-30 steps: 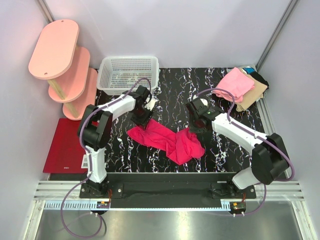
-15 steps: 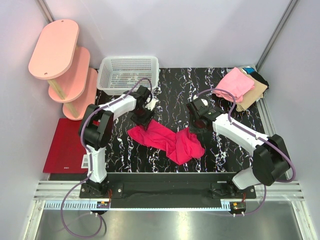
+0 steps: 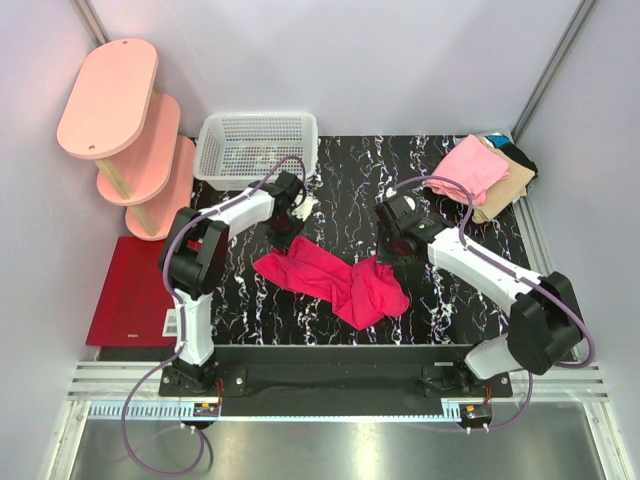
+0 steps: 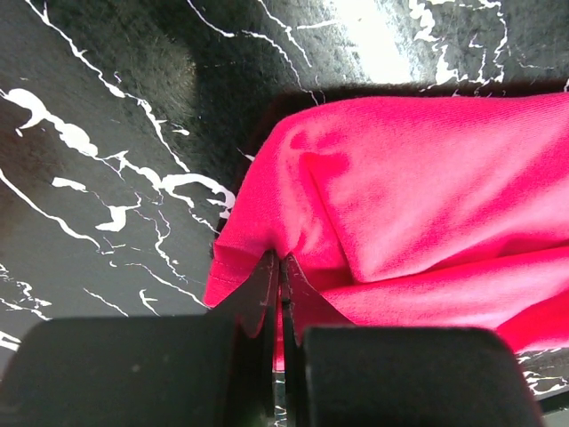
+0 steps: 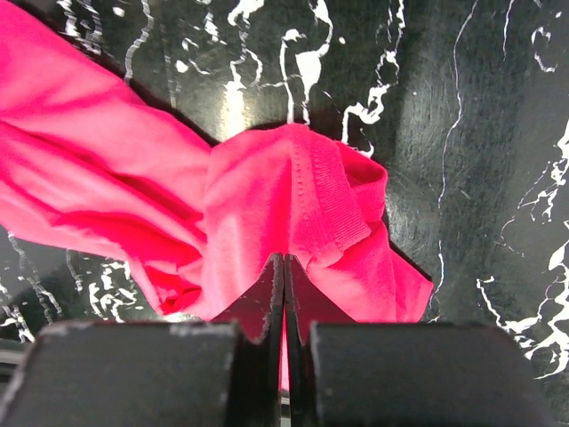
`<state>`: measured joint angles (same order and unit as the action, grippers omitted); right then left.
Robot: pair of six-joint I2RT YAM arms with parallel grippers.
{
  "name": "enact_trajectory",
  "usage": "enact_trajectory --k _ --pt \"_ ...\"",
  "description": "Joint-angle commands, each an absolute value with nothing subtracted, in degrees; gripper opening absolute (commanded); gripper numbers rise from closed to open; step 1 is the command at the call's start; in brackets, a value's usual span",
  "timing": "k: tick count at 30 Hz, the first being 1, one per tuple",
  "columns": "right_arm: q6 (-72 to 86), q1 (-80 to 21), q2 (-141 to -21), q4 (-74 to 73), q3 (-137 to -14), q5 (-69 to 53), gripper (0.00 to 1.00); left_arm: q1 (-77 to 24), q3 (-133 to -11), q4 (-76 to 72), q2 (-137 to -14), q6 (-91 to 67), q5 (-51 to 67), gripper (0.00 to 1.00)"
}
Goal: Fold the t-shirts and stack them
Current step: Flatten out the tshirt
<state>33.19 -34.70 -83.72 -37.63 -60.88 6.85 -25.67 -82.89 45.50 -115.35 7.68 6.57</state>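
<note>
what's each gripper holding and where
Only one holds the magenta t-shirt: left gripper pinches its left end, right gripper is empty above its right end.

Both arms were built of white tubular links joined by bulky black joint housings: the left arm [image 3: 237, 209] and the right arm [image 3: 470, 262]. A thin purple cable [image 3: 163, 262] was looped along each. Matt black fingers [image 5: 258, 307], tapered to narrow tips, were seen at the wrists.

This is looking like a robotics lab cell: pale panels [image 3: 400, 60] are enclosing a black marbled worktop [image 3: 350, 170], while aluminium rails [image 3: 340, 385] are running along the bottom of the frame beside the cabled left arm [image 3: 190, 265] and right arm [image 3: 470, 262]
</note>
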Motion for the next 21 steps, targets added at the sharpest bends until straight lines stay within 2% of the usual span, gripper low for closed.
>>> enact_trajectory --k 1,9,15,17,19,20,21 --pt "31.8 -34.5 -78.9 -36.5 -65.9 7.9 0.0 -25.4 -86.0 45.4 -111.9 8.7 2.6 0.0" --pt "27.8 -34.4 -70.7 -36.5 -71.2 12.2 0.0 -21.5 -97.3 52.1 -99.1 6.9 4.0 0.0" --pt "29.6 -34.5 -72.8 -35.9 -63.3 13.1 0.0 -21.4 -92.6 53.5 -95.1 6.4 4.2 0.0" --pt "30.3 -34.5 -75.0 -35.2 -61.8 12.7 0.09 -21.4 -90.4 53.4 -93.2 6.3 4.0 0.0" --pt "30.5 -34.5 -77.0 -34.0 -59.9 11.5 0.26 -21.4 -89.0 53.4 -91.6 6.4 3.6 0.0" --pt "30.7 -34.5 -79.1 -33.1 -59.7 11.2 0.28 -21.4 -88.0 53.4 -91.0 6.4 3.7 0.0" --pt "30.6 -34.5 -80.1 -32.2 -59.2 10.0 0.35 -21.4 -87.5 53.4 -90.5 6.6 3.7 0.0"
